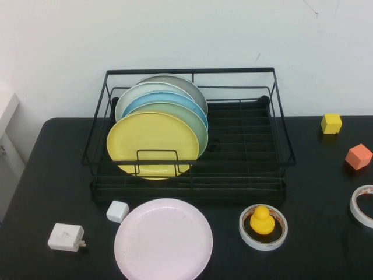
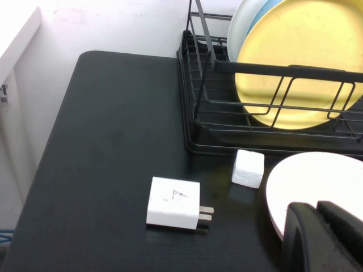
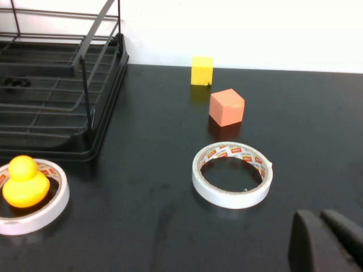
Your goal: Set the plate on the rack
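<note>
The pale pink plate (image 1: 164, 239) lies flat on the black table, in front of the black wire rack (image 1: 192, 71). Several plates stand upright in the rack's left part, the yellow plate (image 1: 152, 143) in front. Neither arm shows in the high view. In the left wrist view my left gripper (image 2: 316, 207) is shut and empty, high above the table, short of the pink plate, with the rack (image 2: 272, 69) beyond. In the right wrist view my right gripper (image 3: 319, 214) is shut and empty over the bare table at the right, far from the plate.
A white charger (image 1: 66, 237) and a small white cube (image 1: 117, 211) lie left of the plate. A tape roll (image 1: 243, 230) holding a yellow duck (image 1: 261, 220) sits to its right. A yellow cube (image 1: 331, 123), an orange cube (image 1: 358, 156) and another tape roll (image 1: 362, 205) lie far right.
</note>
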